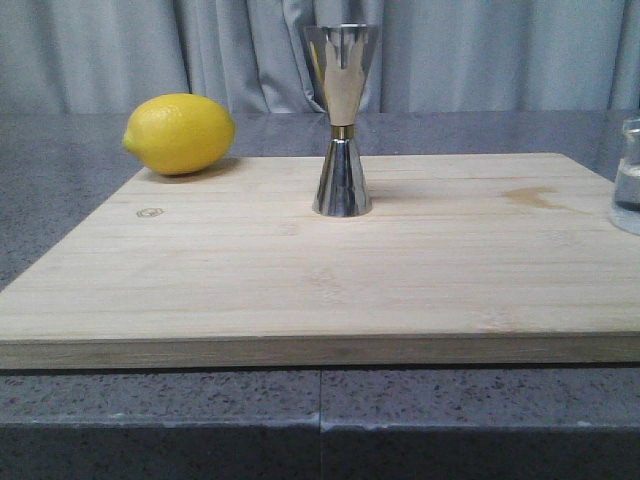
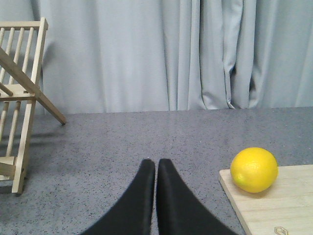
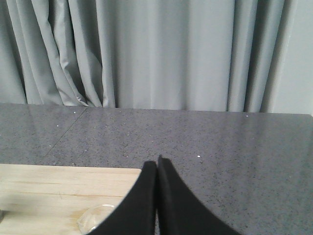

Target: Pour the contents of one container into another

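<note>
the glass beaker is sitting untouched at the board's right edge, the steel jigger is standing upright mid-board; nothing is being poured yet. left gripper and right gripper are resting pressed together, empty.

Glossy steel jigger, clear glass beaker, matt wood board.

No legible words or numbers anywhere. Only a small burned-in emblem on the cutting board, near its left edge toward the far-left corner where the lemon sits; too small to read. Same mark glimpsed in the left wrist view, equally indistinct.
</note>
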Tool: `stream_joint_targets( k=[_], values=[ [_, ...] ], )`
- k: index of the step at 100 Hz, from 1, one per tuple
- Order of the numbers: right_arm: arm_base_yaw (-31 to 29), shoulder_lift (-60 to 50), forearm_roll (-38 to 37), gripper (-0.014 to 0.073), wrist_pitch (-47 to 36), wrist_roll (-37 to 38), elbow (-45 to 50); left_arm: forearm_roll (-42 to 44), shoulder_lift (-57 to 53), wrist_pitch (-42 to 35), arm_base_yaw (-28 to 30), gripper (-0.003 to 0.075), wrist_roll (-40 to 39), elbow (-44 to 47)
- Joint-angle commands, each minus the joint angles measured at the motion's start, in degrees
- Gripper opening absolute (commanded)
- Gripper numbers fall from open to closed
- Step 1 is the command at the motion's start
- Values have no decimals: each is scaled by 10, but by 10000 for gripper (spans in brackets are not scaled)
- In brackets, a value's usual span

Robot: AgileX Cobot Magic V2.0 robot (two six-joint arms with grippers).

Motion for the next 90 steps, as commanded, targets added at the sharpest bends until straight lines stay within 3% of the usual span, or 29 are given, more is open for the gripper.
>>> stream_joint_targets(
  k=[1, 15, 25, 31, 42, 49, 54, 90],
  values=[
    [-3, 12, -5, -57, -43, -6, -19, -5, 12, -46, 0, -19, -2, -20],
    [-3, 12, -5, -33, -42, -6, -19, -6, 12, -43, 0, -18, -2, -20],
    [-3, 12, -13, 109, -42, -6, -19, -6, 12, -47, 0, 20, -2, -20],
    [-3, 12, -28, 251, -41, -6, -19, -6, 12, -49, 1, 106, -2, -20],
    [-3, 12, -37, 469, -35, -6, -19, -4, 12, -49, 1, 394, -2, -20],
    [-3, 12, -37, 533, -34, -6, -19, -4, 12, -50, 1, 537, -2, -20],
    [-3, 12, -37, 542, -34, -6, -19, -4, 12, -51, 1, 587, -2, -20],
    [-3, 12, -37, 541, -34, -6, -19, -6, 12, -50, 1, 548, -2, -20]
  ],
)
